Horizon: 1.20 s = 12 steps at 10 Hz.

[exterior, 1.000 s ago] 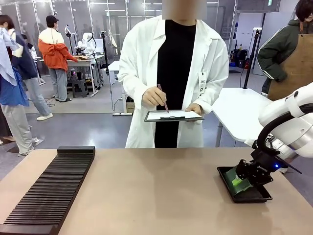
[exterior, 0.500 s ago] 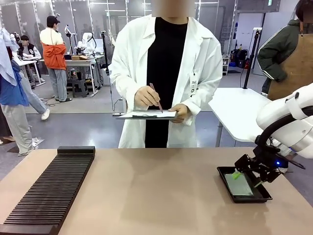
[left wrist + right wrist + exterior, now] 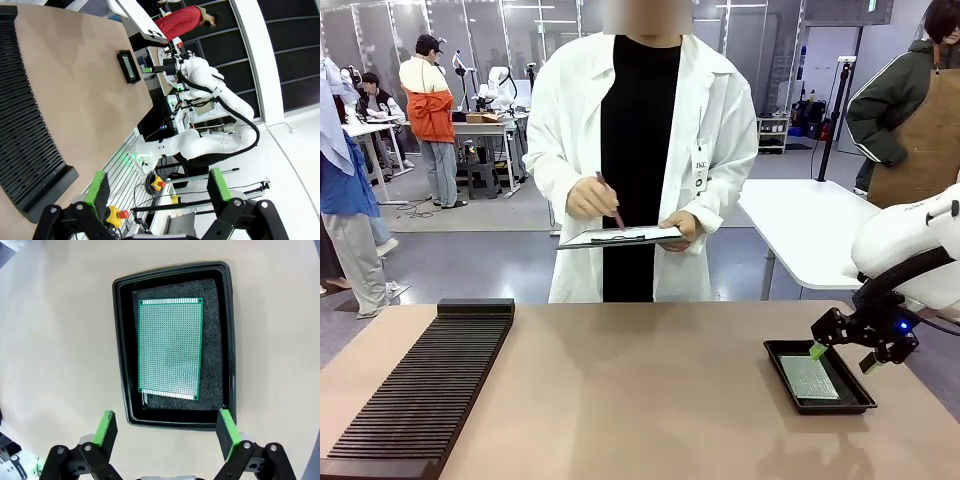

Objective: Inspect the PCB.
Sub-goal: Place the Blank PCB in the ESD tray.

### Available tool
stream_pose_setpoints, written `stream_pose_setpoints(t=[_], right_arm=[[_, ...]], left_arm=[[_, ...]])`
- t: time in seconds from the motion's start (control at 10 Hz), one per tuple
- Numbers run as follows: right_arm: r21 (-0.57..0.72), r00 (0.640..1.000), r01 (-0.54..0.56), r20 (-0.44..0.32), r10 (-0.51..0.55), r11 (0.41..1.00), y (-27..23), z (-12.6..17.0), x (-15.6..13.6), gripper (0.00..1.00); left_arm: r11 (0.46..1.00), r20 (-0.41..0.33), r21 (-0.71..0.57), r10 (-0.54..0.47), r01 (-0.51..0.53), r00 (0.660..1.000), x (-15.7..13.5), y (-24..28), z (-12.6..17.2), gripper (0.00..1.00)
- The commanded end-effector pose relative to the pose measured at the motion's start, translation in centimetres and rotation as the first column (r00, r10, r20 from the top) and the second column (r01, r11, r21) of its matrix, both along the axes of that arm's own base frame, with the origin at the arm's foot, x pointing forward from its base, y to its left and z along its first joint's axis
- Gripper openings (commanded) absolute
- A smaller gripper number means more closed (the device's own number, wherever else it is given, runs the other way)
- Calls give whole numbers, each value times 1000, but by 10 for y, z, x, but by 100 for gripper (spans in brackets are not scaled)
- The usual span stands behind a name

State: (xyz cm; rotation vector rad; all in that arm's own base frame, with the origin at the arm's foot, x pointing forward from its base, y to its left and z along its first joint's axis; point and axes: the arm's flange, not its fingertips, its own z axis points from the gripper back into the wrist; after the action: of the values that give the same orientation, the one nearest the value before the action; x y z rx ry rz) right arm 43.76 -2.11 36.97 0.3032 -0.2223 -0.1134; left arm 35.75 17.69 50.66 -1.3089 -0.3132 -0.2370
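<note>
A person in a white lab coat [image 3: 640, 150] writes on a clipboard [image 3: 620, 237] while the right gripper [image 3: 165, 432], fingers spread and empty, hovers above the shallow black plastic tray [image 3: 122, 340] holding the flat green perforated PCB [image 3: 170, 347]; inspection appears under way.

Green PCB [image 3: 170, 347] with a fine grey dot grid lies in the black tray [image 3: 123, 340] on speckled black foam.

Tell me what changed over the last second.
The right gripper let go of the PCB, lifted off the tray and now hovers open above it. The person stepped leftward in the picture. The PCB lies flat; the rack stayed put.
</note>
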Motion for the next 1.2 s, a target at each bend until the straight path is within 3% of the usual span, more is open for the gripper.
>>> stream_pose_setpoints(t=[0.0,1.1], right_arm=[[6,1000,-7,-10,7,1000,-2,-8,6,100],[6,1000,-7,-10,7,1000,-2,-8,6,100]], left_arm=[[1000,-3,-10,-11,11,1000,0,0,2,100],[1000,-3,-10,-11,11,1000,0,0,2,100]])
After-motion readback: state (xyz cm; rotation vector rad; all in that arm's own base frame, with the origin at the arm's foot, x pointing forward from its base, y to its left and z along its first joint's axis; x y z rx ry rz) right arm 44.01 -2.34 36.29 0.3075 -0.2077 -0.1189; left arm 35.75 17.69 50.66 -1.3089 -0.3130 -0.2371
